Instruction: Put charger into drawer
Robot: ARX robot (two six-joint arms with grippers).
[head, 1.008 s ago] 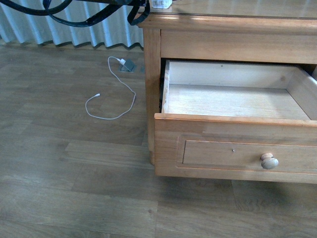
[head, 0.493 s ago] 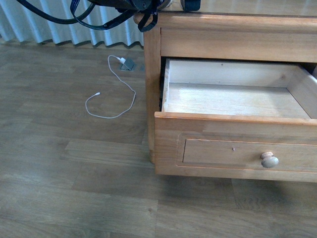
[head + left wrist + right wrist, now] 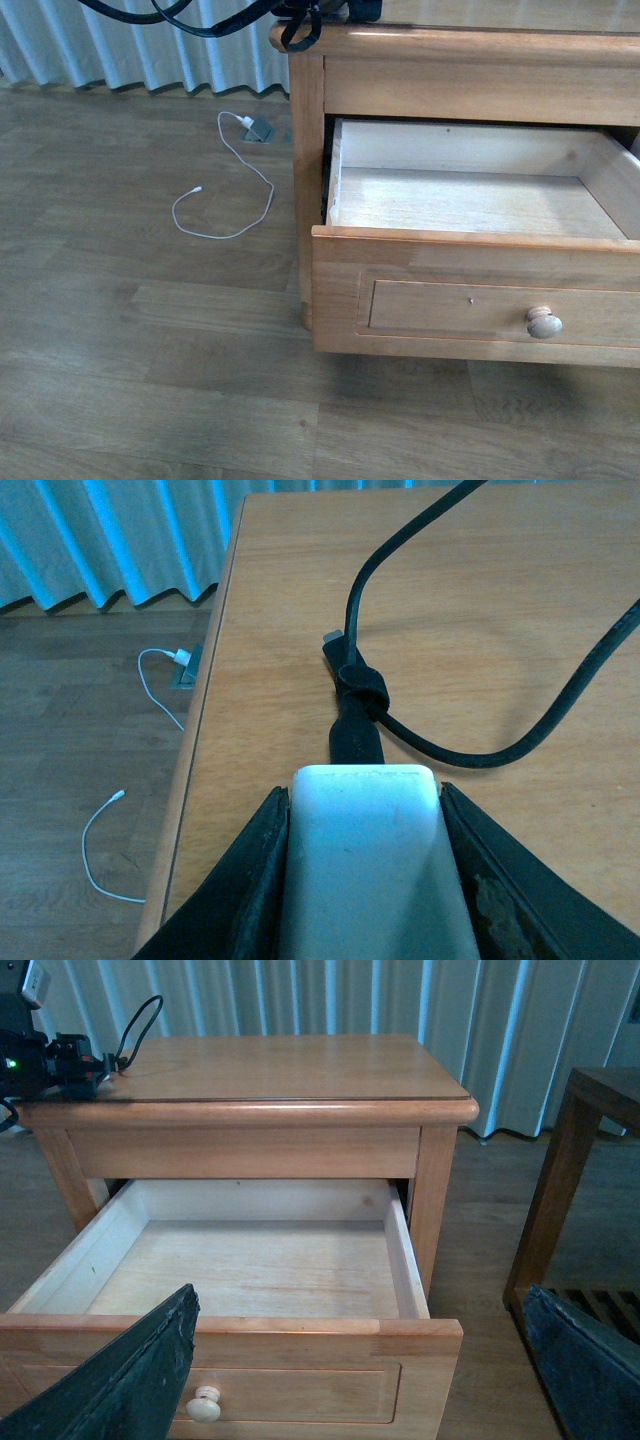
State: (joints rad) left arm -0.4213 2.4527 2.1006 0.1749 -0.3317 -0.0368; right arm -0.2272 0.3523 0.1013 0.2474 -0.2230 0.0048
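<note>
Floorboards of grey-brown wood [image 3: 150, 350] fill the front view. On them, at 10 o'clock, a thin white cable [image 3: 272, 200] loops from a small grey floor socket [image 3: 259, 131]. The honey-coloured wooden drawer [image 3: 440, 305] with its round wooden knob [image 3: 544, 323] stands pulled out of the matching wooden nightstand [image 3: 480, 85] at 3 o'clock, its pale inside bare. Thick black robot cables [image 3: 210, 33] hang at 12 o'clock in front of a pleated pale curtain [image 3: 120, 50].

From the left wrist, the left gripper [image 3: 360, 800] has its black jaws clamped on the sides of the small white rectangular charger [image 3: 365, 880], held above the nightstand's top near its edge. The charger's long axis runs along the fingers, and its cord end points away from the wrist. From that end a thin black looping cable [image 3: 440, 750] arches up above the wood.

From the right wrist, the right gripper [image 3: 360, 1295] hangs before the open drawer, jaws spread wide with nothing between them. The left arm [image 3: 45, 1060] sits over one corner of the nightstand top. A dark wooden side table [image 3: 600, 1085] stands near the nightstand's other side, in front of the curtain.
</note>
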